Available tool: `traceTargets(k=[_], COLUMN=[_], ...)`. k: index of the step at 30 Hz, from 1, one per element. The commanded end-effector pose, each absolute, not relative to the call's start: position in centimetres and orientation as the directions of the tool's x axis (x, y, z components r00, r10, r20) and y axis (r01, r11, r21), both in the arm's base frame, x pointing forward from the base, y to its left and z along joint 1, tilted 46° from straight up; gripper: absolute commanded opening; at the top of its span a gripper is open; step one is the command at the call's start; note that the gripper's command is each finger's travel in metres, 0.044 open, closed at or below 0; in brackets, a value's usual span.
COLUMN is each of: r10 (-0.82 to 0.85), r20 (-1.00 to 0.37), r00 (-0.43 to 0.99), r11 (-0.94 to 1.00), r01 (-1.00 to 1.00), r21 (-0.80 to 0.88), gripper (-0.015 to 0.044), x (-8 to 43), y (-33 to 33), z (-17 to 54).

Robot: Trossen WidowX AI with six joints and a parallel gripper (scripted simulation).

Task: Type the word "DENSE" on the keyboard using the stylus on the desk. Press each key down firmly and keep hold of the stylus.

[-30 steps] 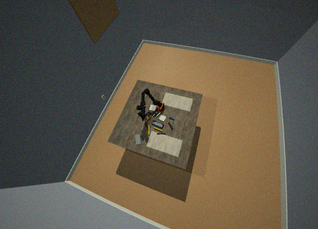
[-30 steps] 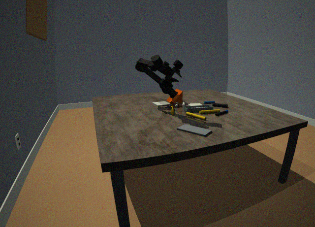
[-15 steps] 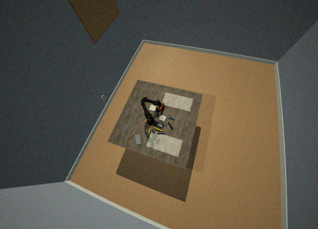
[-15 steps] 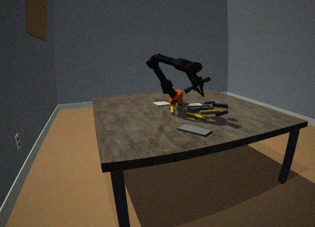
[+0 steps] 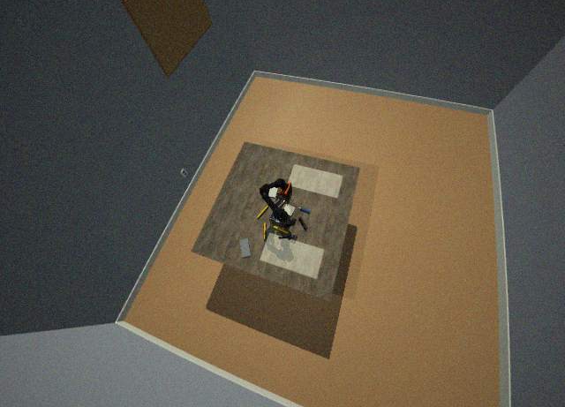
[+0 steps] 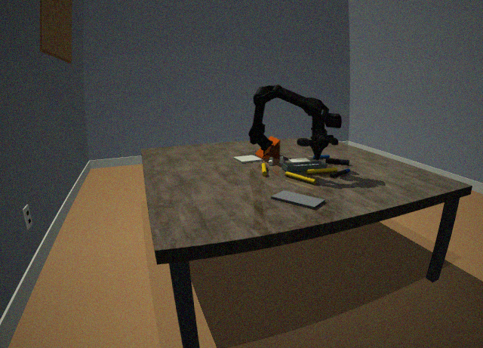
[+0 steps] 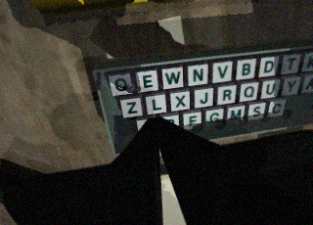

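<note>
beneath the closed, bare tool (image 6: pixel 318 157) (image 7: pixel 155 123), the keyboard (image 6: pixel 304 167) (image 7: pixel 196 95) lies lettered side up.
</note>
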State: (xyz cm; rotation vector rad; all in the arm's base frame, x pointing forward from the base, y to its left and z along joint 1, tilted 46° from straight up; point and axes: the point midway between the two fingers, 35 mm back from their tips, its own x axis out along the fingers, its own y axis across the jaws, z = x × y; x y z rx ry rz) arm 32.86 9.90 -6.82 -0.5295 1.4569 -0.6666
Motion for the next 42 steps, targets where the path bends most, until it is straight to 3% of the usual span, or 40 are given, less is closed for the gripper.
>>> traceTargets(k=[1,12,25,30,42], r10=[-0.706,-0.708,-0.708,-0.710,-0.710], r20=[-0.708,-0.706,-0.706,-0.704,-0.704], r00=[0.002,0.001,0.001,0.001,0.000], r11=[0.705,0.703,0.703,0.701,0.701], r01=[0.096,0.095,0.094,0.094,0.094], r21=[-0.702,-0.705,-0.705,-0.707,-0.707], gripper=[0.0000,0.0000,0.0000,0.0000,0.0000], x=[33.1,32.6,32.5,32.0,32.0], y=[10.0,5.7,5.3,1.3,1.1], z=[-6.7,-2.4,-2.1,2.0,2.2])
